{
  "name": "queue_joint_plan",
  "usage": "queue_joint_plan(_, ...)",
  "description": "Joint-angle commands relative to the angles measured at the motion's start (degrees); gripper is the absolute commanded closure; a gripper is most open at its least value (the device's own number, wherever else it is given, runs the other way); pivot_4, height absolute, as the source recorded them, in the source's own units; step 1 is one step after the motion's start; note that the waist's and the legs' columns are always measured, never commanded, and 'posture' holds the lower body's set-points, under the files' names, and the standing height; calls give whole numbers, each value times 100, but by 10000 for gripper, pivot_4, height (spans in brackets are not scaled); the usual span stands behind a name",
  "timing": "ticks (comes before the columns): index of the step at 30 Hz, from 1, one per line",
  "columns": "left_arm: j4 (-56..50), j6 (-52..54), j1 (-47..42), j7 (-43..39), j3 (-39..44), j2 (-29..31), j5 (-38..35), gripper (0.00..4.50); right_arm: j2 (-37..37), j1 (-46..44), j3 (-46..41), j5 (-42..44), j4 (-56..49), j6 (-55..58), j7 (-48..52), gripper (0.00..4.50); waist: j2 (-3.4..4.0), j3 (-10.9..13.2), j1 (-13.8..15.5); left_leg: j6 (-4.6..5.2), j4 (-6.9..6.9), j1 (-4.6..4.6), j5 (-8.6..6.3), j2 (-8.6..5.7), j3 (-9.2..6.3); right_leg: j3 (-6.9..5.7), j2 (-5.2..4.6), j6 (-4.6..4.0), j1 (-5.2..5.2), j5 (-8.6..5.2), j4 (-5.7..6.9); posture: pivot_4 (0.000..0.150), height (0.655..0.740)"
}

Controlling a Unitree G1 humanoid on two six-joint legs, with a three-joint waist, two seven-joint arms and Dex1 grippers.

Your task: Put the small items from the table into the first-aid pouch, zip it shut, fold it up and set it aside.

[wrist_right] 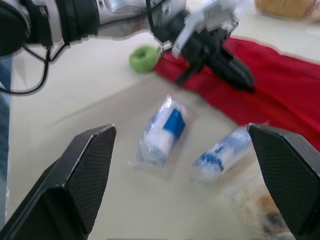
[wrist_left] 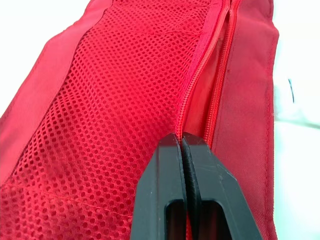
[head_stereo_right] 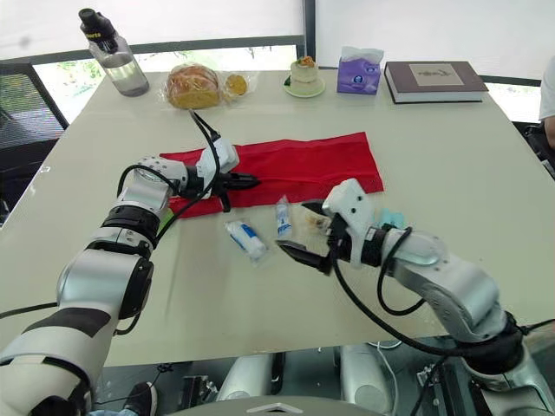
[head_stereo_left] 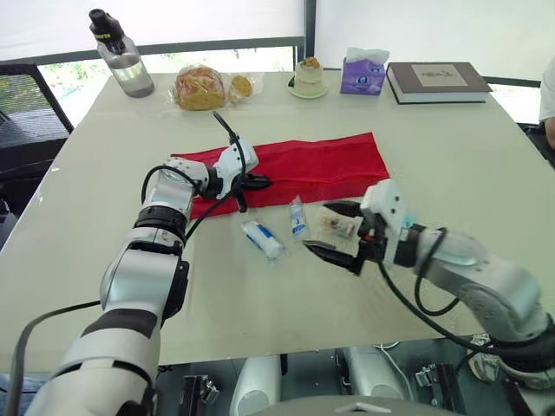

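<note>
On the near side of the first-aid pouch (head_stereo_left: 321,160), the right gripper (head_stereo_left: 316,225) hangs low over the desk (head_stereo_left: 434,147) with its jaws spread wide and nothing between them. It has one finger near a crinkly packet (head_stereo_left: 338,224) that lies just short of the pouch's near edge. Beside that packet, also on the near side of the pouch, lie a slim sachet (head_stereo_left: 297,217) and a wrapped bandage roll (head_stereo_left: 262,238) with blue print, both loose on the desk. A small green roll (wrist_right: 143,57) sits just off the end of the pouch where the left arm works. The pouch itself lies flat and fully unfolded, mesh side up. The left gripper (head_stereo_left: 260,182) rests on it near that same end, jaws clenched on the pouch right at its zip (wrist_left: 200,75), whose two sides stand slightly apart ahead of the fingertips, so the pocket looks open. By this showing the task has barely started: no item can be seen inside the mesh, at least four wait outside, and loading, zipping, folding and setting aside all remain to be done. Beyond the pouch's far edge, well clear of the work, stand a water bottle (head_stereo_left: 121,56), bagged bread (head_stereo_left: 201,87), a small cake on a plate (head_stereo_left: 308,76), a tissue box (head_stereo_left: 363,73) and a book (head_stereo_left: 436,81) — none of them part of the job.
</note>
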Motion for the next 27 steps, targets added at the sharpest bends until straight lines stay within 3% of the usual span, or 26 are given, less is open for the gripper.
queue_joint_plan(1, -83, -5, -121, -45, 46, 53, 13, 44560, 402, -361, 373, -312, 341, 96, -68, 0, 0, 0, -3, 0, 1, 0, 0, 0, -2, -1, 1, 0, 0, 0, 1, 1500, 7400)
queue_joint_plan(14, -176, 108, -59, -26, 46, -47, 28, 44560, 1550, -1088, 1364, -1415, 1709, 751, -373, 0, 0, 0, -8, 0, 1, 0, 0, 1, -9, -9, 2, -1, -3, 0, 12, 1500, 7400)
queue_joint_plan(17, -191, 122, -46, -15, 60, -48, 24, 45000, 1693, -1107, 1361, -1513, 1731, 854, -359, 7906, 0, 0, -9, 0, 1, -6, 0, 0, -10, -13, -1, -1, -4, 0, 7, 1500, 7400)
queue_joint_plan(19, -193, 131, -44, 2, 68, -49, 20, 45000, 1696, -1152, 1422, -1595, 1747, 909, -292, 16021, 0, 0, -10, 0, 4, -6, 0, -1, -10, -13, -2, 0, -3, 1, 8, 1500, 7400)
queue_joint_plan(25, -194, 152, -58, 32, 88, -35, 8, 45000, 1611, -1190, 1442, -1746, 1689, 981, -82, 44797, 0, 0, -13, 0, 5, -4, 0, 1, -14, -15, 1, -1, -3, 0, 11, 1500, 7400)
queue_joint_plan(27, -189, 153, -65, 41, 92, -30, 7, 45000, 1689, -1169, 1241, -1689, 1636, 1069, -94, 44797, 0, 0, -12, 0, 5, -5, 0, 0, -15, -16, 1, -1, -3, 0, 11, 1500, 7400)
